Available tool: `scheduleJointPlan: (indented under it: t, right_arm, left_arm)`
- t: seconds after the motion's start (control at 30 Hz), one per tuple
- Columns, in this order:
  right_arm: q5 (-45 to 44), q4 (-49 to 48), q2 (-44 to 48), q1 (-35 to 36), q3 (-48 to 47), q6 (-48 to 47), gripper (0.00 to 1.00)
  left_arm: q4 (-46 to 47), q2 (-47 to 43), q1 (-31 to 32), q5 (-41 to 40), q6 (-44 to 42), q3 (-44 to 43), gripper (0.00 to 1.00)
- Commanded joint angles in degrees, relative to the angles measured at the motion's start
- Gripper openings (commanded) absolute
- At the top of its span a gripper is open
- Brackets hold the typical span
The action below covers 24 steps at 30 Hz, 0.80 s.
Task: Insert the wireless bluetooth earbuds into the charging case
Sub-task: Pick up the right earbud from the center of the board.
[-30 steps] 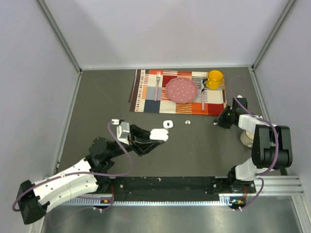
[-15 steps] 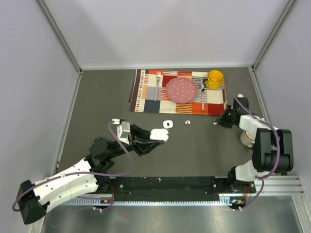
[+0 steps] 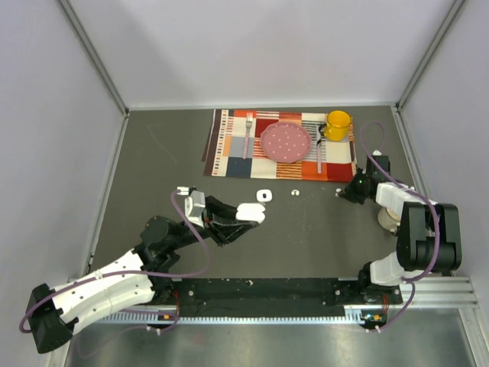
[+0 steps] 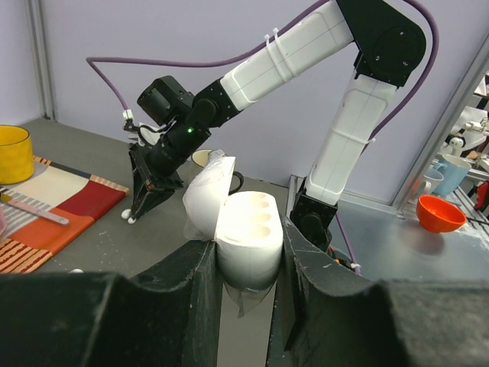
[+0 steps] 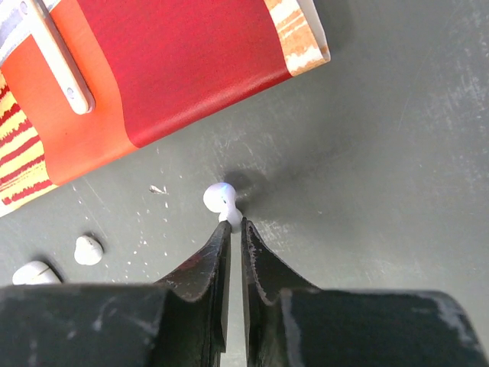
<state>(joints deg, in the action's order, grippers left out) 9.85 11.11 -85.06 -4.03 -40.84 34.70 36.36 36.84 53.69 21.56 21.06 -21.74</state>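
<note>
Top external view: the left fingers (image 3: 228, 223) reach toward the middle of the bench (image 3: 153, 168) and are clamped on the white charging case (image 3: 250, 212). The right fingers (image 3: 346, 191) are down at the bench surface, just off the near right corner of the striped placemat (image 3: 229, 153). Two small white pieces (image 3: 264, 195) lie loose on the bench between the arms, apart from each other. At this size I cannot tell bud from case.

Left wrist view: the charging case stands upright, squeezed between both fingers, with its lid (image 4: 205, 200) hinged open to the left. The wells (image 4: 258, 214) that show in its top look empty, so I judge that nothing has been loaded yet.

Right wrist view: the fingers are drawn almost together, their tips pinching the short stem of one earbud (image 5: 218, 196). Its round head rests on the bench just beside the placemat's red corner. The pickup looks to be the step in hand. Lifting this earbud, carrying it across to the open case and seating it in a well are all left to do. The same likely goes for any other buds.
</note>
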Motion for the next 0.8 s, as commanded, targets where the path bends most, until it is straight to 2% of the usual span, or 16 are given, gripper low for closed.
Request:
scheduleJointPlan:
  t: [0.0, 0.37, 0.77]
  right_arm:
    - [0.08, -1.45, 0.94, -0.45, 0.06, -0.16, 0.05]
    - [-0.09, -1.97, -0.37, -0.45, -1.43, -0.69, 0.14]
    - [-0.27, -2.06, -0.55, -0.45, -1.61, -1.39, 0.10]
  left_arm:
    - [1.96, -0.89, 0.10, -0.20, 0.39, -1.20, 0.00]
    - [1.96, -0.63, 0.19, -0.29, 0.47, -1.38, 0.00]
    - [1.96, 0.07, 0.10, -0.29, 0.74, -1.64, 0.00]
